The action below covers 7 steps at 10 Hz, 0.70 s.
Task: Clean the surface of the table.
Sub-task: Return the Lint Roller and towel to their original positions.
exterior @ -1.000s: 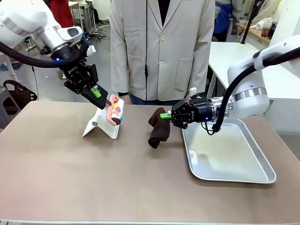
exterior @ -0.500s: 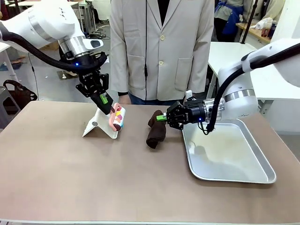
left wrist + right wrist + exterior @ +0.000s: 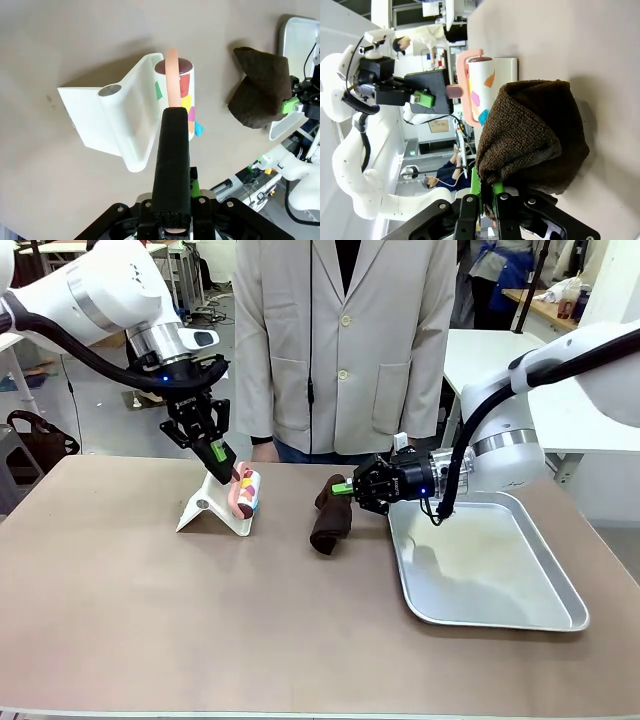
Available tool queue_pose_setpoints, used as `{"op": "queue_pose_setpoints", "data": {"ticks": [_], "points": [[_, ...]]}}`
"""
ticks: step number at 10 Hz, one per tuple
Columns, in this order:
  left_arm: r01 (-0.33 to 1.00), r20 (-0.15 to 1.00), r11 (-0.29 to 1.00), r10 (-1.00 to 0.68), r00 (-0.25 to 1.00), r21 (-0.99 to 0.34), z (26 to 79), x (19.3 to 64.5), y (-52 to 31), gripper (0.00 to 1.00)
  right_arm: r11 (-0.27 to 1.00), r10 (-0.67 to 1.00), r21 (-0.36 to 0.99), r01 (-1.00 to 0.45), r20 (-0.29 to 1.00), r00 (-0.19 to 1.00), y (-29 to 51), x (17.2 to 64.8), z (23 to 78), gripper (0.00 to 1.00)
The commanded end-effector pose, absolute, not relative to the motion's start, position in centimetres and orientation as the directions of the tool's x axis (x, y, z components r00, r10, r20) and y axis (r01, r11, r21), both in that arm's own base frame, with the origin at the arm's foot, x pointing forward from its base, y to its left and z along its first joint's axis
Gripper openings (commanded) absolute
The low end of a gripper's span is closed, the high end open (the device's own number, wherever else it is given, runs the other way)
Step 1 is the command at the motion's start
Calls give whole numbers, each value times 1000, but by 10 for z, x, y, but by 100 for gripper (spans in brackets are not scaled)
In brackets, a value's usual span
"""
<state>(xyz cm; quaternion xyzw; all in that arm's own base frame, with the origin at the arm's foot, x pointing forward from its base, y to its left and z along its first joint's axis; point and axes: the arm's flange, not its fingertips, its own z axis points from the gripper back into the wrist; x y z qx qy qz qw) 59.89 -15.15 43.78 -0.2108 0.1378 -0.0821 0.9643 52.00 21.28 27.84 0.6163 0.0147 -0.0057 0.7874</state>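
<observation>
The table (image 3: 150, 620) has a wide taupe-brown top. My left gripper (image 3: 228, 472) is shut on the thin pink handle (image 3: 172, 70) of a white cylinder with coloured patches (image 3: 246, 495), which leans on a white stand (image 3: 205, 510). In the left wrist view the black fingers (image 3: 171, 150) pinch that handle from above. My right gripper (image 3: 345, 488) reaches in from the right and is shut on a dark brown cloth (image 3: 328, 520) whose lower end touches the table. The right wrist view shows the cloth (image 3: 535, 135) bunched above the green pads (image 3: 487, 189).
A shiny silver tray (image 3: 520, 610) lies on the table at the right, close beside the cloth. A person in a light coat (image 3: 345, 340) stands at the far edge. The near half of the table is bare.
My left gripper has swung right and down over the pink handle, and the cylinder sits lower against the stand. My right gripper has carried the cloth slightly left.
</observation>
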Motion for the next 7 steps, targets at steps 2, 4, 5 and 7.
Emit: {"op": "queue_pose_setpoints", "data": {"ticks": [2,4,5,7], "points": [[56,-276,898,-192,942,-436,430,601,-146,22,285,-14,957,53,-51,999,221,527,280,10],[67,-294,885,-223,929,-460,434,596,-154,22,334,-33,939,87,-81,996,221,528,280,10],[63,-286,893,-208,935,-446,433,596,-155,22,342,-21,936,89,-87,996,222,528,280,10],[74,-294,899,-218,931,-432,428,595,-158,22,345,-2,934,92,-97,995,223,529,279,10]]}}
